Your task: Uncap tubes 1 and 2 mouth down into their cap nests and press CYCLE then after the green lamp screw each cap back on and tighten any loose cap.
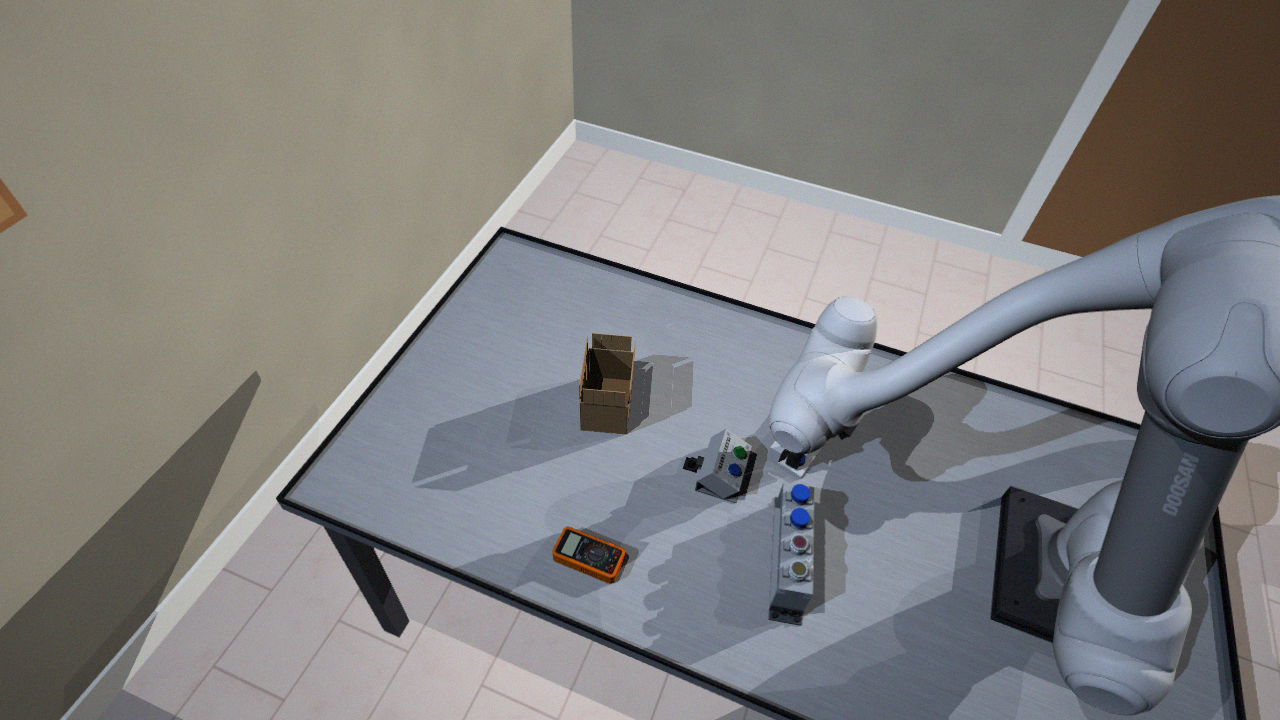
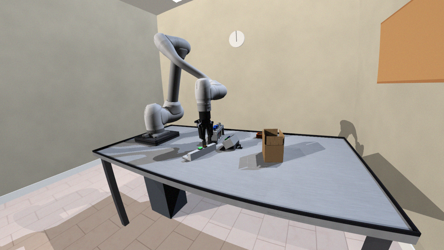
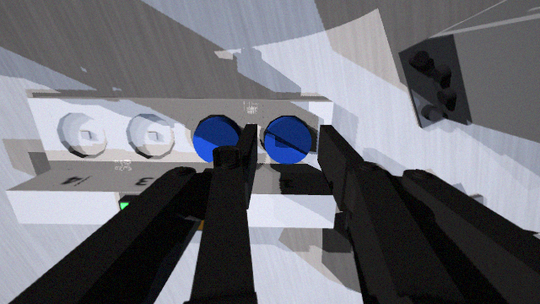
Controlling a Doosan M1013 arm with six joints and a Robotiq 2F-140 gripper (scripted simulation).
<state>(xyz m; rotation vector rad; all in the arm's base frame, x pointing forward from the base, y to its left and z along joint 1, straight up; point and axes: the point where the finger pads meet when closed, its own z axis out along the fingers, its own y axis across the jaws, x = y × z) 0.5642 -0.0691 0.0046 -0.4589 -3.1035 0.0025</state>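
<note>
Two blue caps (image 3: pixel 288 139) lie nested below the parted, empty hand (image 3: pixel 287 143).

An open cardboard box (image 1: pixel 606 386) and an orange multimeter (image 1: pixel 588 554) sit well apart.

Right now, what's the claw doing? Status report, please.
Claw open, holding nothing. Poised over the blue cap in nest 1. Green lamp lit. Nothing blocking the cap.
</note>
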